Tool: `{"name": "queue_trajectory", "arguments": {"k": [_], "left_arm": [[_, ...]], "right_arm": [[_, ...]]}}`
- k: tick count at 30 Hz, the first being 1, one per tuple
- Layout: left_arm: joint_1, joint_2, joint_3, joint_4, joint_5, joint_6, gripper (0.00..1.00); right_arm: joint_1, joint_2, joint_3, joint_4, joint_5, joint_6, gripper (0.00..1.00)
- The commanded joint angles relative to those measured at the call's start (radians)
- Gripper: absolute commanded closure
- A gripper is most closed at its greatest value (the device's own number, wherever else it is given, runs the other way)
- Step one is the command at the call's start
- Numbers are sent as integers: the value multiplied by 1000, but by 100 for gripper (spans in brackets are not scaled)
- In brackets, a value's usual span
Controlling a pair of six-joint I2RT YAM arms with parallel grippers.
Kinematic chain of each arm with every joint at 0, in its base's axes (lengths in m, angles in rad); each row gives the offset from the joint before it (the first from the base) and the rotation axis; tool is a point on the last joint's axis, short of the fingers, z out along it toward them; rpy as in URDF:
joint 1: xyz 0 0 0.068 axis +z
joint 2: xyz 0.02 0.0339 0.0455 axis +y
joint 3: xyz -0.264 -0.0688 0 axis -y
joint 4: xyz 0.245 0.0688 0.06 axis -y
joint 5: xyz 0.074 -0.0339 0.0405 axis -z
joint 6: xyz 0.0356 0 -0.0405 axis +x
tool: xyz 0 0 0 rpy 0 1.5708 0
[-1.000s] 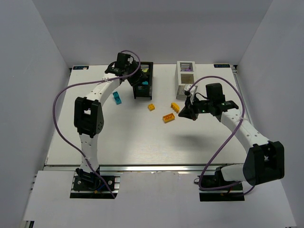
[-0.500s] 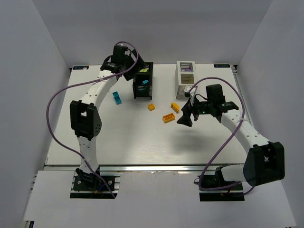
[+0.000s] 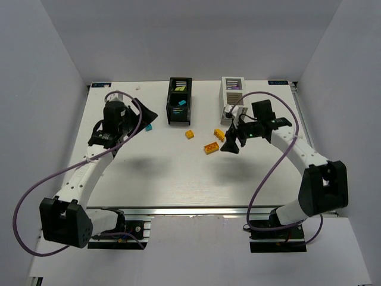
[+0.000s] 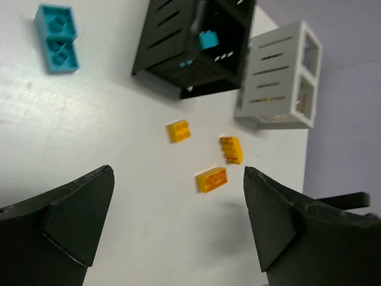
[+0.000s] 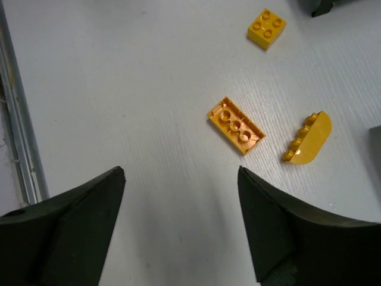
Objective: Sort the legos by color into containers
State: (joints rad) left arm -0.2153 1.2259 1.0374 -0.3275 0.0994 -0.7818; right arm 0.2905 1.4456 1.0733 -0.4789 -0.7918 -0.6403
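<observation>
Here both claws are released and neither holds anything. The left gripper (image 4: 177, 179) hangs over the left part of the table (image 3: 166, 179) with its jaws spread wide. A cyan double brick (image 4: 56, 39) lies on the surface near it, to the left of the black box (image 4: 166, 36). The black box stands at the far edge around mid-table, and a small cyan piece (image 4: 208, 40) shows inside it. The white box (image 4: 268, 77) stands just to its right, apart from it.

Three orange bricks lie loose on the table, nearer than the two boxes and apart from each other. The square brick (image 5: 266, 28) is furthest left. The rectangular brick (image 5: 236, 125) is the nearest and lies hollow side up. The curved brick (image 5: 308, 138) rests on its side, closest to the white box. The right gripper (image 5: 180, 179) hangs just right of these three, with its jaws wide apart and touching none of them.
</observation>
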Motion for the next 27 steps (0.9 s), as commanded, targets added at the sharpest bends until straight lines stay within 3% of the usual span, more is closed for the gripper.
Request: {"name": "queue_trajectory", "arguments": {"k": [1, 6, 12, 15, 20, 26, 27], "left_arm": [[7, -69, -98, 39, 22, 22, 2], [11, -189, -207, 22, 2, 35, 2], [11, -307, -312, 2, -20, 33, 2], [10, -370, -352, -18, -32, 23, 2], [10, -486, -428, -36, -63, -19, 2], [10, -543, -456, -88, -86, -33, 2], [11, -543, -458, -94, -86, -31, 2]], "right_arm": [[28, 61, 97, -66, 69, 66, 23], [82, 67, 88, 12, 186, 168, 29], [191, 143, 135, 45, 440, 371, 22], [234, 228, 198, -10, 483, 485, 18], [308, 280, 226, 46, 617, 616, 11], [349, 341, 246, 75, 721, 637, 11], [351, 346, 254, 71, 688, 520, 11]]}}
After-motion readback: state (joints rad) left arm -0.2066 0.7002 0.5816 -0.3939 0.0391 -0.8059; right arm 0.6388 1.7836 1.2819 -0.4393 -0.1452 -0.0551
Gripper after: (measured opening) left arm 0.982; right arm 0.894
